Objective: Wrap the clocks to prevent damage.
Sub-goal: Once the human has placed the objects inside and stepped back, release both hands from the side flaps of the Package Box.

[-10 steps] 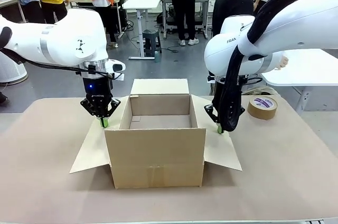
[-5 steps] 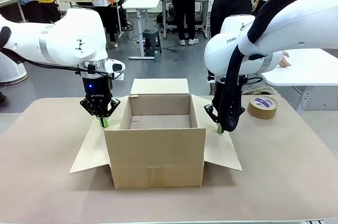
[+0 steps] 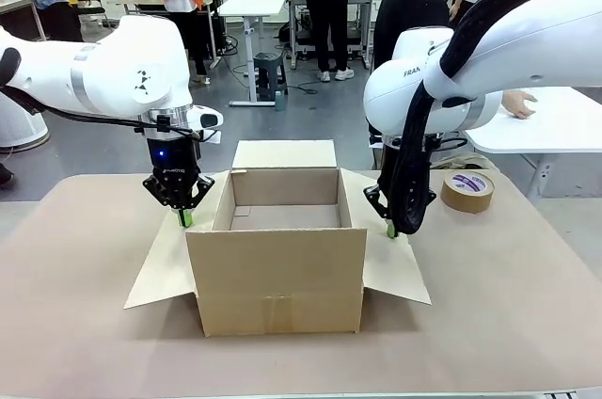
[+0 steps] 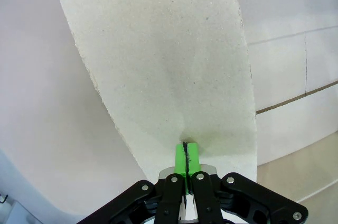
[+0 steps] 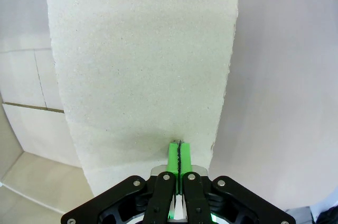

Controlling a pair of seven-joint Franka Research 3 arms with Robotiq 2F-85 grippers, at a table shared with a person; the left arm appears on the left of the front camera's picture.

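An open brown cardboard box (image 3: 277, 258) stands in the middle of the tan-covered table (image 3: 75, 324), between the two pincers, with all its flaps folded outward. Its inside, as far as the front view shows it, is bare cardboard.

The left pincer (image 3: 185, 219) points straight down just outside the box's left wall. Its green pads are pressed together with nothing between them, and the tips appear to touch the left side flap (image 3: 165, 267), which slopes down and away from the box towards the table. In the left wrist view, the left pincer (image 4: 184, 152) has its closed pads at the near end of this pale flap (image 4: 163, 65), which stretches away ahead of the tips, with the box's inner wall off to the right.

The right pincer (image 3: 390, 230) also hangs vertically, just outside the right wall. It is likewise shut on nothing, with its tips against the right side flap (image 3: 395, 272). In the right wrist view, the right pincer (image 5: 179, 152) has its closed pads at the near end of that flap (image 5: 142, 60), with the box's interior to the left.

The rear flap (image 3: 284, 153) leans outward beyond both pincers. A roll of brown packing tape (image 3: 467, 191) lies flat on the table, beyond and to the outside of the right pincer and well apart from the box.
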